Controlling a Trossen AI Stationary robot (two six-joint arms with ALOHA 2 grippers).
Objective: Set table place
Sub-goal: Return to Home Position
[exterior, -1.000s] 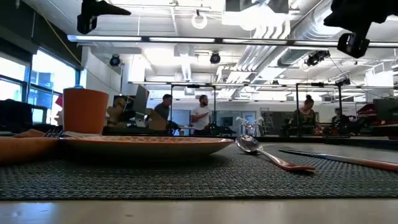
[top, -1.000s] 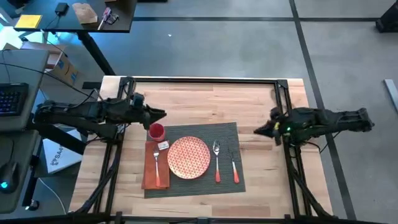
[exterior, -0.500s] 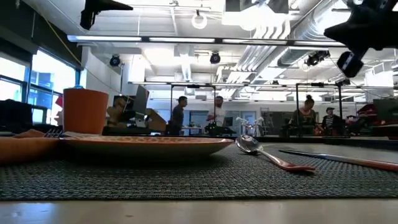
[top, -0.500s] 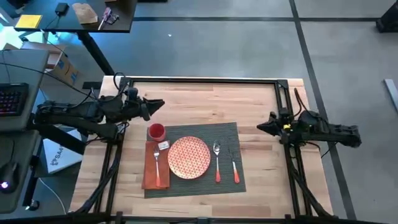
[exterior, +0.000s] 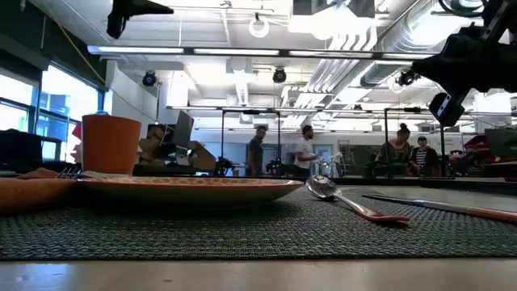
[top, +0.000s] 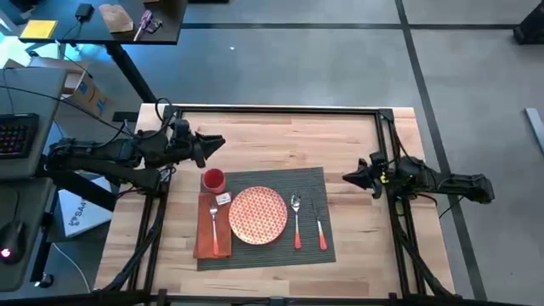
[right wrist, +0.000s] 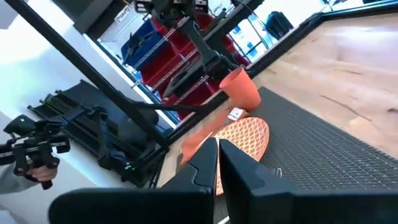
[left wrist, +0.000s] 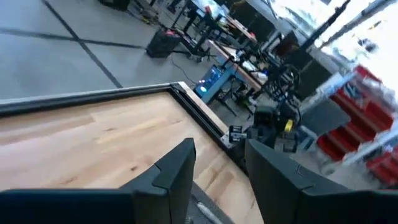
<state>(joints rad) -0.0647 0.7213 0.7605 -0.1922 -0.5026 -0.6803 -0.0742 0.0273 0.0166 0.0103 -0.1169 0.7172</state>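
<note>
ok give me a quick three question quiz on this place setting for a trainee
1. True or false: the orange-handled metal spoon lies between the round orange patterned plate and the orange-handled table knife.
2. What does the orange-handled fork rest on? A the plate; B the rust-orange cloth napkin; C bare wood.
3. Fill in: the left claw, above the light wood butcher-block table, has its fingers ____.

Key: 1 true. 2 B. 3 open; the right claw, just right of the dark grey woven placemat, is shut.
</note>
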